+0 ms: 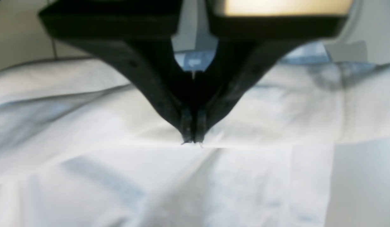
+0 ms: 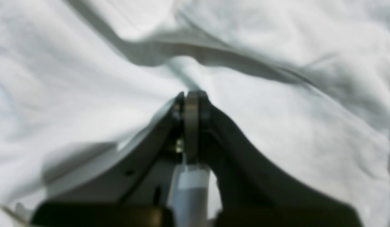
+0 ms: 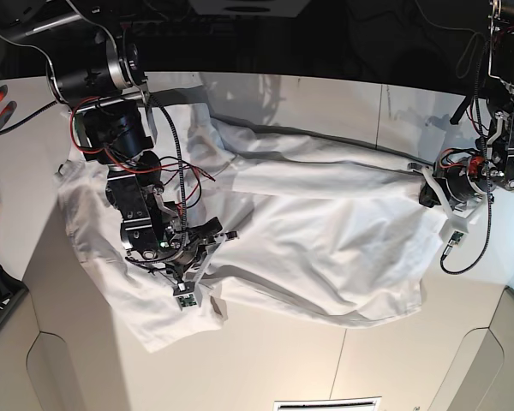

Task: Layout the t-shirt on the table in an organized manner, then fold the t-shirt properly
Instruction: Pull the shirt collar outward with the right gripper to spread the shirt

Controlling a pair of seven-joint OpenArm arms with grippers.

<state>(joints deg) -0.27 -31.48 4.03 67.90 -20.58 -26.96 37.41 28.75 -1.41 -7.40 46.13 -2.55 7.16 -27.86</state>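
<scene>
Closest, left gripper (image 1: pixel 193 140): its two black fingers are pressed together at the tips, pinching a raised ridge of the t-shirt (image 1: pixel 119 126).
Cloth at the left gripper: white fabric runs out to both sides of the pinched ridge and toward the camera below it; the cloth's edge ends off to one side, with bare table (image 1: pixel 362 183) past it.
Right gripper (image 2: pixel 191 94): fingers are pressed together on a gather of the same white cloth, and creases fan away from the tips.
Cloth at the right gripper: a long shadowed fold crosses just beyond the fingertips; fabric fills nearly the whole wrist view.
T-shirt overall: in the base view the t-shirt (image 3: pixel 308 231) lies rumpled on the table (image 3: pixel 265 360), stretched between the two grippers.
Right arm: the right gripper (image 3: pixel 227 234) sits over the wider, bunched part of the shirt, with loose cloth hanging behind and below it.
Left arm: the left gripper (image 3: pixel 421 190) holds the shirt's far narrow end, well apart from the other gripper.
Farthest: a thin dark seam (image 3: pixel 379 110) crosses the tabletop beyond the shirt.
</scene>
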